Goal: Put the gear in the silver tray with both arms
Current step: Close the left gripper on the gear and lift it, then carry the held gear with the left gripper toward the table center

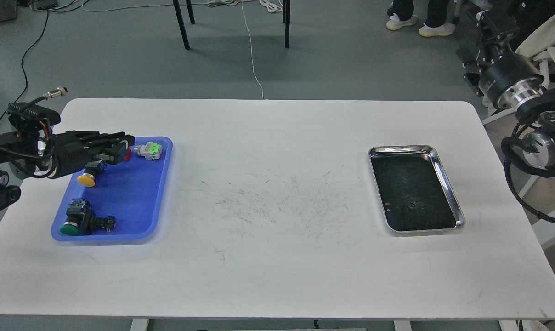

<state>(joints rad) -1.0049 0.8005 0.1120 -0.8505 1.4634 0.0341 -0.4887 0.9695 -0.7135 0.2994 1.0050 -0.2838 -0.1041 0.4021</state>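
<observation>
The silver tray (448, 186) lies on the right side of the white table (277, 128). A small dark ring-like speck (411, 206) sits on its scuffed floor; I cannot tell whether it is the gear. My left gripper (127, 145) hovers over the far end of the blue tray (135, 202), pointing right. Its dark fingers lie close together, and I cannot tell whether they hold anything. My right arm (512, 78) is off the table at the upper right, and its gripper (484, 23) is dark and seen from the side.
The blue tray holds a yellow button (86, 179), a green button (73, 223), a grey and green switch (149, 150) and a red button (127, 154) partly behind my left gripper. Chair legs, cables and a person's feet are on the floor beyond the table.
</observation>
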